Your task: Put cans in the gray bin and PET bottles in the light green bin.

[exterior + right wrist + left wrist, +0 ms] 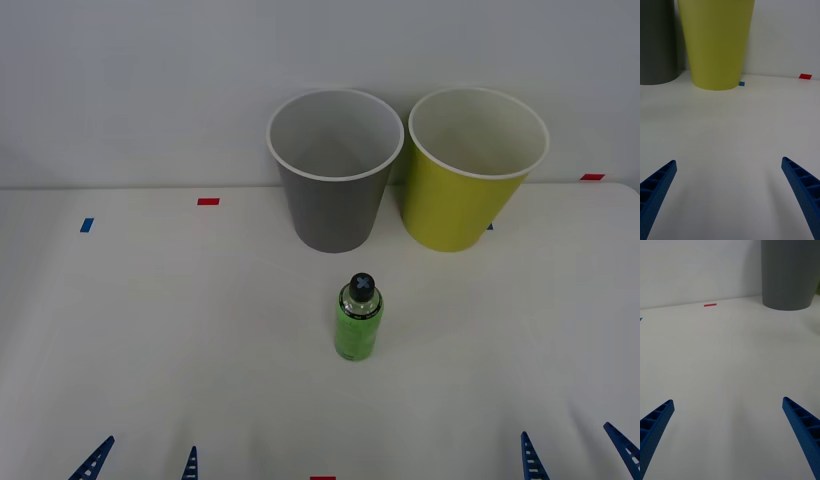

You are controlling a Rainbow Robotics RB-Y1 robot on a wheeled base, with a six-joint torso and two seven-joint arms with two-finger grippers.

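A small clear PET bottle (358,320) with a bright green label and a black screw cap is seen standing upright on the white table (150,330), near the middle and in front of the two bins. Print on the label cannot be read. The gray bin (335,175) is placed at the back of the table, and the light green bin (470,175) is set just beside it on the robot's right; whether the two touch cannot be told. Both are upright, with white rims and pale insides.

The left gripper (143,460) is held low at the near edge on the left, its blue ribbed fingers (655,427) spread wide with nothing between them. The right gripper (576,455) is held likewise on the right, its fingers (803,191) spread apart and holding nothing.

Small red tape marks (208,201) and blue tape marks (86,225) are stuck on the table.
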